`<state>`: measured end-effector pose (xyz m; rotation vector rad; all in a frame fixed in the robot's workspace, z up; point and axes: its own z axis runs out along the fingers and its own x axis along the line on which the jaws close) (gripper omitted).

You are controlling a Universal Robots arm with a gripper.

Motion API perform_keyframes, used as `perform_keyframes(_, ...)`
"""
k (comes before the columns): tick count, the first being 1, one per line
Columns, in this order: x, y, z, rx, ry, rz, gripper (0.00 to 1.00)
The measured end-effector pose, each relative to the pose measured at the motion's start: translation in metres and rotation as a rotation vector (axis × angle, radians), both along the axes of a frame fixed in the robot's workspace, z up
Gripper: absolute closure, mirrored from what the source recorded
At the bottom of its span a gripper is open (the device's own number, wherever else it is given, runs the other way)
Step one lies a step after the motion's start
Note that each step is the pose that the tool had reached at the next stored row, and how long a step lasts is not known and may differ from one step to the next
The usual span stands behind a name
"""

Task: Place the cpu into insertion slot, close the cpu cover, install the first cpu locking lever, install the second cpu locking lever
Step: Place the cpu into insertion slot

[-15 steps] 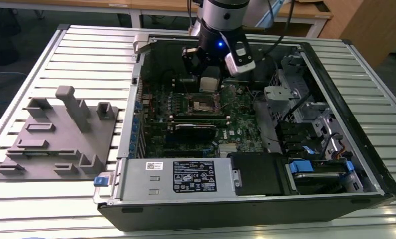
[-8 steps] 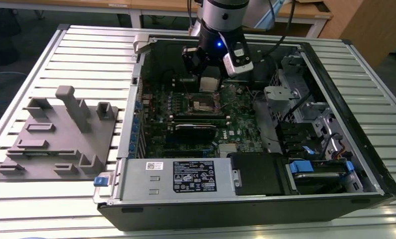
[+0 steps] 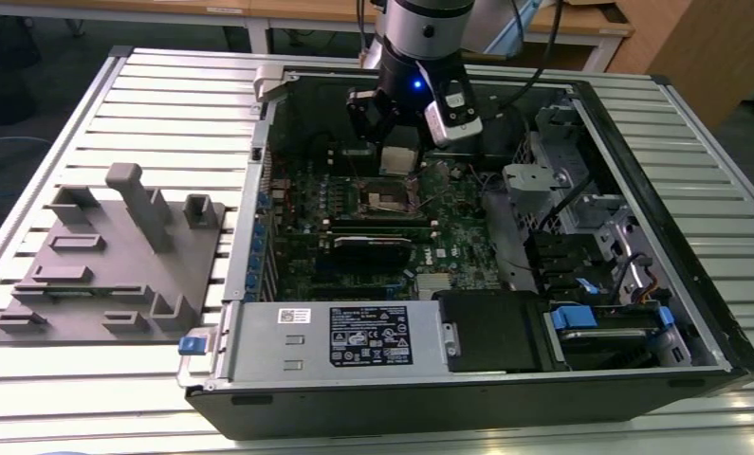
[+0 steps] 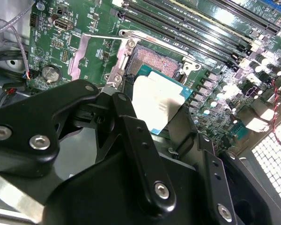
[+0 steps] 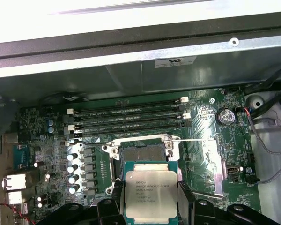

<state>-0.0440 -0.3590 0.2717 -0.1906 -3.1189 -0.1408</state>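
Grey tray (image 3: 111, 256): sits on the counter (image 3: 161, 85) at the exterior view's left, well apart from the work. I see no hazard there.
Pincer (image 5: 151, 208): clamped on the cpu (image 5: 151, 192), a finger on each of two opposite edges, inside the open computer case (image 3: 680, 190).
Cpu position: held over the green board, just beside the insertion slot (image 5: 141, 152), not seated.
Cpu cover (image 5: 208, 166): swung open beside the insertion slot. A thin wire lever (image 5: 196, 139) runs along the slot's far side.
Risk, tilt: in the second wrist view the cpu (image 4: 159, 105) looks angled to the board. I judge a corner-first landing could bend the socket contacts.
Risk, offset: set down off-centre, it would rest on the metal rim instead of dropping in.
Risk, grip: the edge hold is slim, and a slip would drop it onto the contacts.
Risk, orientation: I cannot tell whether its notches match the socket.
Print: there are lines of print on the cpu's top and a sticker (image 3: 370, 336) on the box at the case's front. I leave both unread.
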Motion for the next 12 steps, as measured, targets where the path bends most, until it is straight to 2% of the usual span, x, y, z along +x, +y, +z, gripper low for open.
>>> perform_keyframes(12, 0.0000, 0.0000, -0.0001, 0.0000, 0.0000, -0.011, 0.46)
